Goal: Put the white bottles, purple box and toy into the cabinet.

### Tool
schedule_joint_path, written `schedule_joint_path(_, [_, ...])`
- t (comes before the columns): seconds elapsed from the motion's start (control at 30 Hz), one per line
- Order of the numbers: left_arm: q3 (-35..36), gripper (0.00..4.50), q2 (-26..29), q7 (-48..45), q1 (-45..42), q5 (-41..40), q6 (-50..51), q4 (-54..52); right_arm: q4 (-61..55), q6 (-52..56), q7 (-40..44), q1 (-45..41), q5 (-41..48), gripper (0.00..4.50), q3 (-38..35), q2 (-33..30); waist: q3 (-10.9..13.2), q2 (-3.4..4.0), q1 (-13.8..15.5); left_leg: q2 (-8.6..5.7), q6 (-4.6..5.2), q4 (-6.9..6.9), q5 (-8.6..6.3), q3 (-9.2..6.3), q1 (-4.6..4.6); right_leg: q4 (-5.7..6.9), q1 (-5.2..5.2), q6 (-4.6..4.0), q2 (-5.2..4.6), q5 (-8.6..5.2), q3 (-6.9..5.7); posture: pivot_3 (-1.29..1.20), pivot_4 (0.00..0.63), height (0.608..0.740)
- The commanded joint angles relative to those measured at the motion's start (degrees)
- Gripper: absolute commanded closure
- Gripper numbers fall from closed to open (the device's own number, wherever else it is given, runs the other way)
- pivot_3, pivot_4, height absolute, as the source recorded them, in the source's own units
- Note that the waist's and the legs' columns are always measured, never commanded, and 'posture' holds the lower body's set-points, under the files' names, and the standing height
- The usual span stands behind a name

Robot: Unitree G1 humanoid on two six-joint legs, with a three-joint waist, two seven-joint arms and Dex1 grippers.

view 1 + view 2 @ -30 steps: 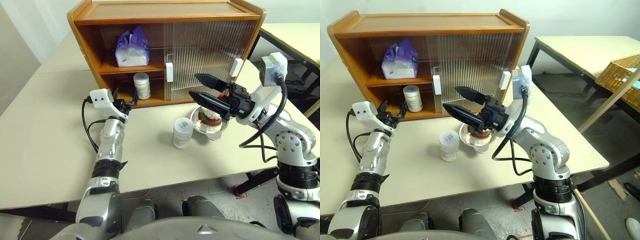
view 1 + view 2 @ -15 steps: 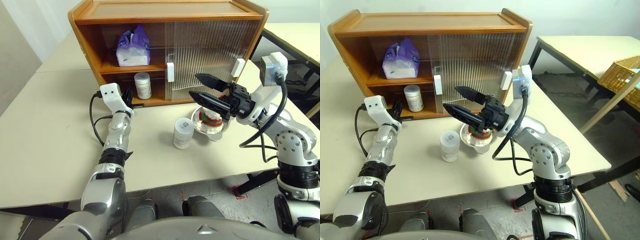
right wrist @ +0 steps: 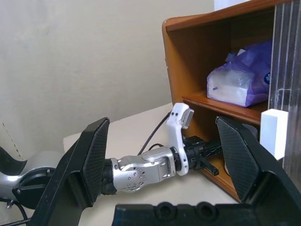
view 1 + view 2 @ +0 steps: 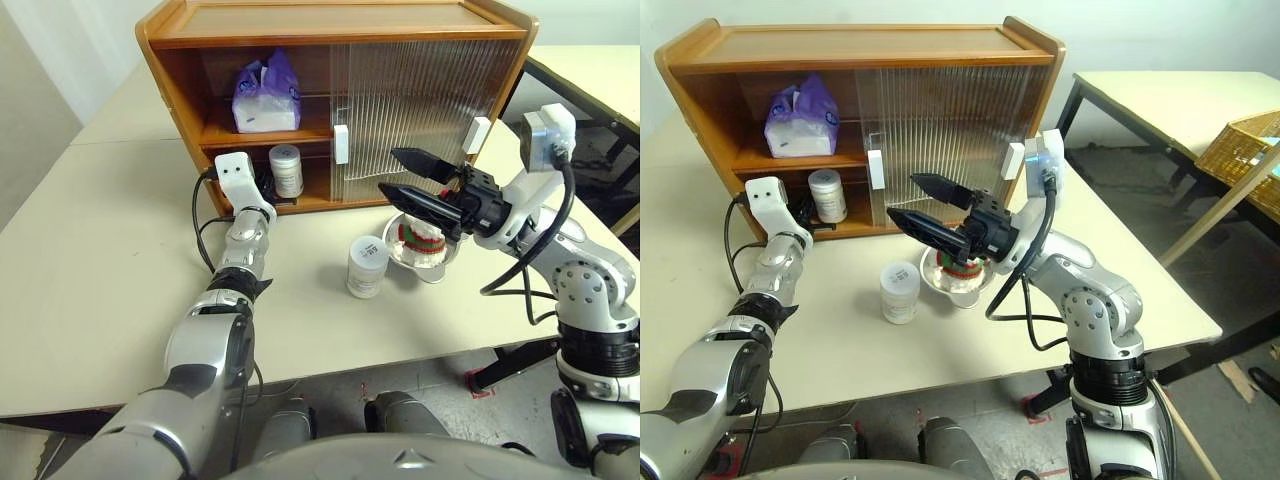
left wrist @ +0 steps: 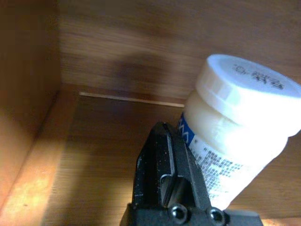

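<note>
On the cabinet's (image 4: 200, 80) lower shelf, the closed left end effector (image 5: 164, 155) touches a white bottle (image 5: 235, 136); the right end effector (image 4: 410, 175) hangs open.

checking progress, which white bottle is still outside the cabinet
The white bottle standing on the table beside the steel bowl; the other white bottle stands on the cabinet's lower shelf.

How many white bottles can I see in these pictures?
2. One white bottle stands on the cabinet's lower shelf; the other stands on the table, beside the bowl. The ribbed doors may hide others.
</note>
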Motion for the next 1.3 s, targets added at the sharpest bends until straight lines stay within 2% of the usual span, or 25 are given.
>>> schedule_joint_path(0.03, [-0.91,4.48,-0.62,-0.96,-1.39,1.05,-0.43,2.53,-1.32,0.50,-0.58,-0.16,0.55,0.00,-0.53,-0.45,0.00,0.00,-0.16,-0.04,0.00,0.00,0.00,-0.01,0.00,0.00,0.00,0.02,0.00,0.00,0.00,-0.20,0.041,0.740])
schedule_joint_path(0.57, [-0.88,4.48,-2.38,-3.41,-4.81,2.46,0.46,6.78,-2.43,0.37,-1.91,0.51,1.10,0.00,-0.85,-0.93,0.00,-0.01,-1.62,-0.23,0.03,0.09,0.02,0.06,-0.03,-0.06,0.04,0.33,-0.03,0.06,-0.10,-0.22,0.034,0.740])
schedule_joint_path(0.9, [0.76,4.43,-1.49,-5.48,-1.30,0.58,-2.08,3.12,-2.15,0.35,-1.91,0.44,1.15,0.00,-0.58,-0.73,0.00,-0.01,-2.28,-0.26,0.04,0.09,0.01,0.12,-0.04,-0.07,0.03,0.43,-0.02,0.05,-0.17,-0.20,0.042,0.740])
schedule_joint_path(1.03, [-0.87,3.57,-0.47,-9.12,4.26,0.70,-2.66,-5.42,-1.79,0.48,-1.62,0.30,1.34,0.00,-0.32,-0.49,0.03,0.01,-2.27,-0.26,0.04,0.07,0.02,0.14,-0.04,-0.07,0.00,0.43,-0.01,0.05,-0.17,-0.18,0.050,0.740])
schedule_joint_path(1.2, [-2.95,1.85,1.40,-19.59,19.06,-5.08,6.07,-31.62,-0.76,0.32,-0.59,-0.06,1.05,0.00,0.17,-0.17,0.02,0.01,-2.20,-0.29,0.02,0.03,0.01,0.34,-0.15,-0.07,-0.10,0.38,0.06,-0.01,-0.22,-0.15,0.050,0.740])
schedule_joint_path(1.3, [-4.64,0.70,3.96,-26.31,26.54,-8.70,11.35,-43.34,0.02,0.16,0.08,-0.57,0.82,0.00,0.48,0.11,0.02,0.00,-1.89,-0.28,0.01,0.04,0.00,0.73,-0.23,-0.04,-0.19,0.29,0.06,-0.02,-0.26,-0.13,0.047,0.740])
